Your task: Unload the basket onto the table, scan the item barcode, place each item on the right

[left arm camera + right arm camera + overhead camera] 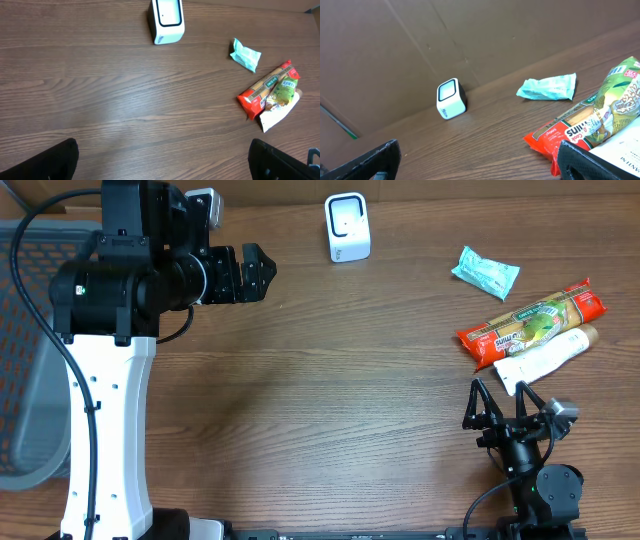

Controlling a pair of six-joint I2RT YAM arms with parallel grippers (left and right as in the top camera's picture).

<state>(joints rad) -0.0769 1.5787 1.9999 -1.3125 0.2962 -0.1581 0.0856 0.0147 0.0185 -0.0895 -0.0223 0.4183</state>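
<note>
Taking the overhead view as a clock face with 12 at the far edge, a white scanner (347, 227) stands at 12 o'clock, its dark-rimmed window tilted up and toward 6. Nothing lies on the bare wood between it and the goods at 3 o'clock. A grey mesh basket (22, 380) sits on the table at 9 o'clock, partly behind the left arm's white column.

Three items lie grouped at 2 to 3 o'clock. A small teal packet (486, 272) lies apart from the other two, on their 12 o'clock side, its long axis running roughly 10 to 4. The red packet (532, 323) lies flat, with its long axis from 8 to 2 o'clock and its printed face up. Touching its 5 o'clock side, and parallel to it, lies a white tube (545, 358), tan cap toward 2, flat crimped end toward 8. Whether a barcode faces up on any of them is too small to tell.

The right gripper (503, 405) sits at 5 o'clock, just on the 6 o'clock side of the tube's crimped end, pointing toward 12, fingers spread wide around nothing. The left gripper (262, 272) hangs at 10 to 11 o'clock, pointing toward 3, fingers likewise wide and empty.

The table (330, 410) is dark brown wood-grain board with soft glare. Plain brown cardboard (470, 40) walls its far edge.
</note>
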